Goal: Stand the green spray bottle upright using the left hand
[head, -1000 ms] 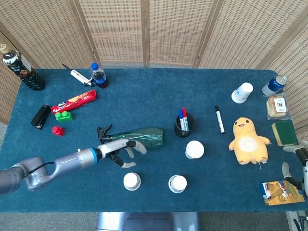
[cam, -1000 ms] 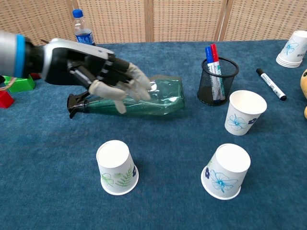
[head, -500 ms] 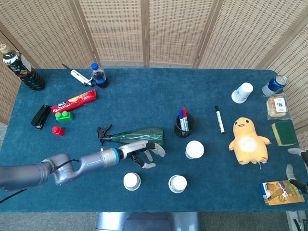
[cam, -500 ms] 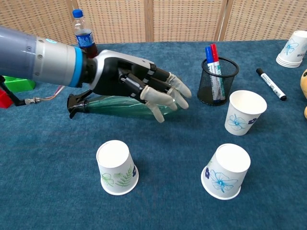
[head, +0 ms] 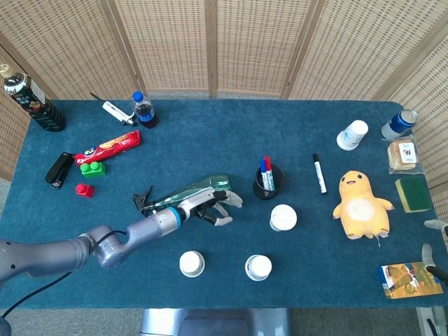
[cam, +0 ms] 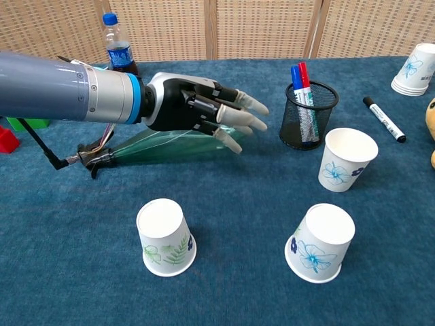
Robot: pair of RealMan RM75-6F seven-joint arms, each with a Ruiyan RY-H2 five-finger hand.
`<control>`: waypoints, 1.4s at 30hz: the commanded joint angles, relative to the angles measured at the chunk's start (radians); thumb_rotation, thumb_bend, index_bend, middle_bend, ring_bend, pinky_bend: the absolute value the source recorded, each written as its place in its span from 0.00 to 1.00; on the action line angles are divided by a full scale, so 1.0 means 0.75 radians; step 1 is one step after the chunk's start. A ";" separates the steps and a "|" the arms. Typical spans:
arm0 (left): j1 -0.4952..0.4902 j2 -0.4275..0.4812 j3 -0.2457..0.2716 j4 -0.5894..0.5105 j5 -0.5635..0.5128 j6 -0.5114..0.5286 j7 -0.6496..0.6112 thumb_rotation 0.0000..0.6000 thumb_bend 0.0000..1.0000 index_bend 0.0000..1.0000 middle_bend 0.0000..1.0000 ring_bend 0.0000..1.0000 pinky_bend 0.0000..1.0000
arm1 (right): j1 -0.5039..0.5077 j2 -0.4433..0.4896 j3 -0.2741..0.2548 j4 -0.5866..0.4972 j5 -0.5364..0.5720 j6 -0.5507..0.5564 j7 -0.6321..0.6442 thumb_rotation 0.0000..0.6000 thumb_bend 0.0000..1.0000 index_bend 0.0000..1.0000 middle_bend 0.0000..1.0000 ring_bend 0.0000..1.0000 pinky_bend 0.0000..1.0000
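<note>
L hand (cam: pixel 197 112): mine, lying across the wide end of the green spray bottle (cam: pixel 153 146); fingers (cam: pixel 238 117) stretched out toward the right, past the bottle's base. Can't tell if I actually grip it or just rest on it.
Bottle: on its side, tilted, base end raised under my hand, black trigger nozzle (cam: pixel 95 159) low at the left, at the cloth. In head view it lies left of table centre (head: pixel 189 194).
R hand (head: pixel 434 246): only a bit shows at the far right edge in head view; can't tell its state.
Pen cup (cam: pixel 309 114): black mesh, just right of my fingertips, apart from them; red + blue markers inside.
Paper cups: one mouth-down near-left (cam: pixel 165 237), one mouth-down near-right (cam: pixel 321 242), one upright further right (cam: pixel 345 159).
Table (cam: pixel 231 285): blue cloth.
Far left: cola bottle w/ blue cap (cam: pixel 119 48); red brick (cam: pixel 7 139), green brick (cam: pixel 27 121).
Far right: black marker (cam: pixel 384 119), stacked cups (cam: pixel 413 69).
</note>
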 commanded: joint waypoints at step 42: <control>0.295 0.332 -0.237 -0.388 0.116 0.016 0.343 0.93 0.43 0.23 0.26 0.16 0.31 | 0.012 -0.013 0.004 0.008 -0.008 -0.034 0.012 1.00 0.51 0.33 0.35 0.16 0.24</control>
